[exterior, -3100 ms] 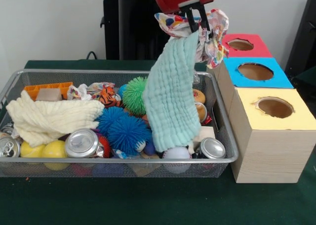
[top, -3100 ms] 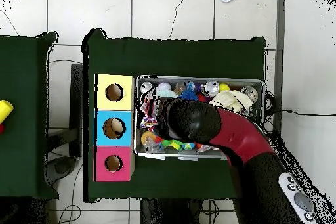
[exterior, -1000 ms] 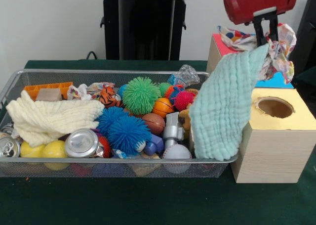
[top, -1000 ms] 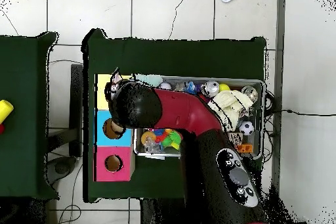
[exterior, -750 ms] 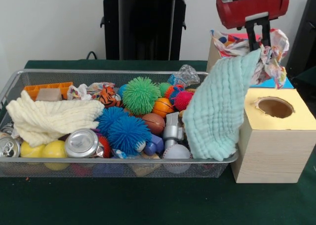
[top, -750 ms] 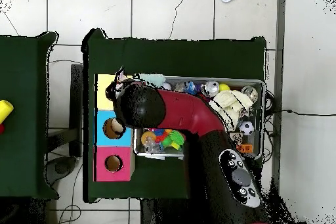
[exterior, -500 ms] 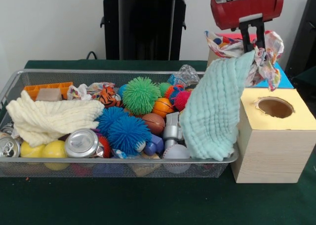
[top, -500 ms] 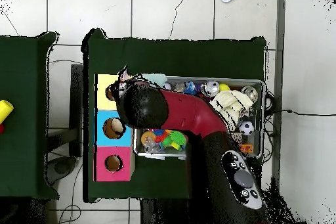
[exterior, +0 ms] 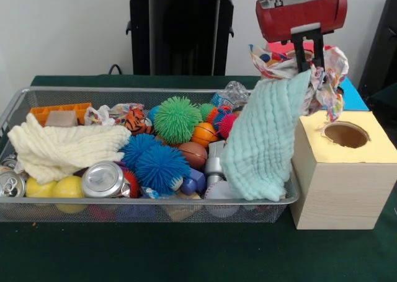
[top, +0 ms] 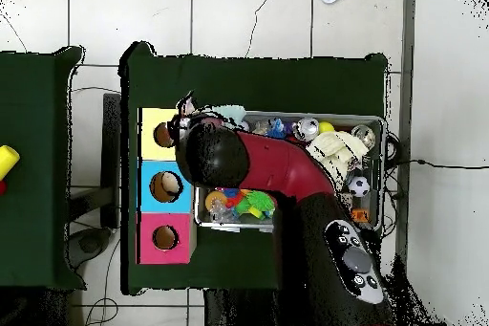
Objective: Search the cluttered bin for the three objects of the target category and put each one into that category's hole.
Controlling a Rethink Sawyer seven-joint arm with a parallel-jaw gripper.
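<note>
Gripper: clamped on crinkly multicoloured wrapper and mint waffle-knit cloth together. Cloth hanging, lower end draped into wire mesh bin beside yellow-topped box.

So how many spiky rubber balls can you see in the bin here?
4 clearly: a green one mid-bin at the back, two blue ones in front of it, a pink one beside the hanging mint cloth. Clutter may hide more.

I see the arm crossing the bin, its black end by the yellow box; blue box and red box sit alongside on the green tabletop.
</note>
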